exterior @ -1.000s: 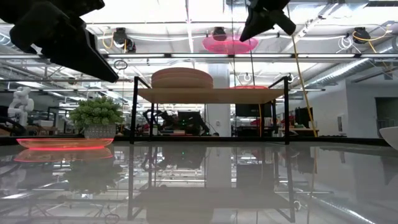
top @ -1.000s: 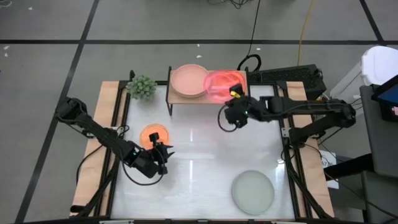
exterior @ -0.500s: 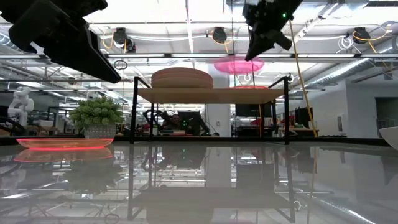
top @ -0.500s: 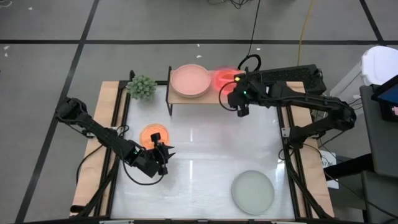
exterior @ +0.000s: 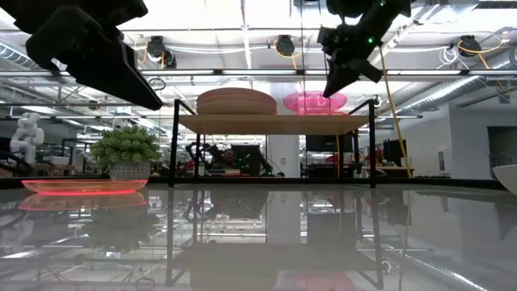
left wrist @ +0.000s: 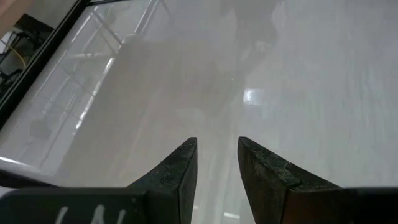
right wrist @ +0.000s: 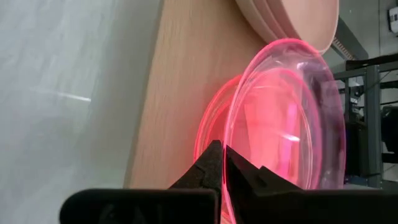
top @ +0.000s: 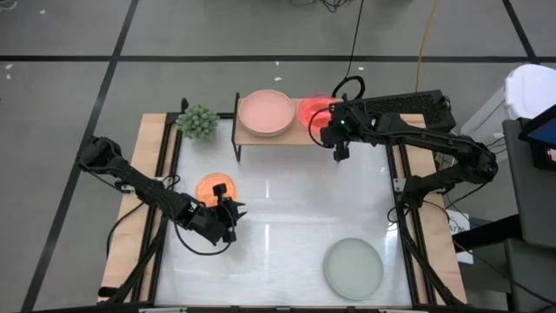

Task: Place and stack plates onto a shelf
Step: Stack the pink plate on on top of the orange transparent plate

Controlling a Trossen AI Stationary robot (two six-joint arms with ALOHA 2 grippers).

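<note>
My right gripper (top: 328, 124) is shut on a translucent magenta plate (top: 314, 111), holding it over the right half of the light-wood shelf (top: 287, 136), just above another translucent plate (right wrist: 208, 124) that lies flat on the board. A stack of pink matte plates (top: 266, 113) rests on the shelf's left half. My left gripper (top: 233, 211) hovers open over bare table beside an orange plate (top: 215, 188) lying flat on the table. A pale grey-green plate (top: 354, 266) lies near the table's near right corner. My right gripper pinches the magenta plate's rim (right wrist: 231, 163) on its near-right side between the two fingers (right wrist: 212, 163), reaching in from the table's right. The plate (exterior: 315, 103) sits tilted close over the lower plate. Whether the two plates touch, I cannot tell.
A small potted plant (top: 198, 122) stands left of the shelf at the table's far left. The shelf's thin black legs (exterior: 174, 145) stand on the far part of the table. The white tabletop (top: 287, 209) lies open between the two arms.
My right gripper has carried the magenta plate toward the table's far edge and down, from high above the shelf to just over the plate lying on its right half. It has stayed shut on the rim.
</note>
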